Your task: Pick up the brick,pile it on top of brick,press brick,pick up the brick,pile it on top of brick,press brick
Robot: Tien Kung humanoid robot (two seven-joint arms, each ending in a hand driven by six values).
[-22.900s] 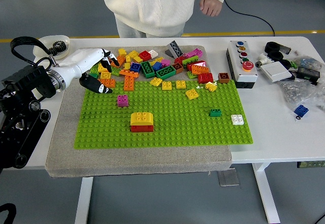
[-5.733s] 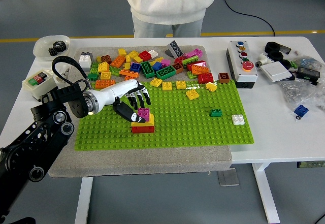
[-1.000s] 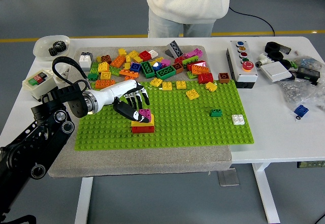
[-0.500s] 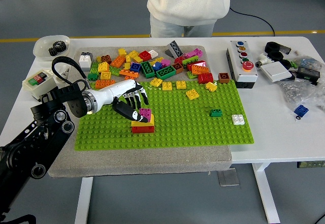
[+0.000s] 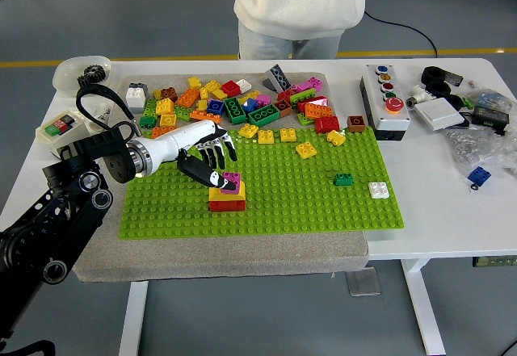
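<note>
A stack stands on the green baseplate (image 5: 323,207): a red brick (image 5: 228,206) at the bottom, a yellow brick (image 5: 222,194) on it, and a small pink brick (image 5: 233,180) on top at its right side. My left hand (image 5: 212,161) reaches in from the left and hovers over the stack's left side. Its fingers (image 5: 221,148) are spread and hold nothing. The black thumb tip (image 5: 216,180) lies across the pink brick. My right arm is out of view.
Several loose bricks (image 5: 242,102) lie along the baseplate's far edge. A green brick (image 5: 342,179) and a white brick (image 5: 377,190) sit on the plate's right. A button box (image 5: 386,102) stands right, a switch box (image 5: 60,128) left. A person (image 5: 299,5) stands at the far side.
My left hand and forearm have drawn back slightly up and to the left. The pink brick stays on the stack. The person has barely moved.
</note>
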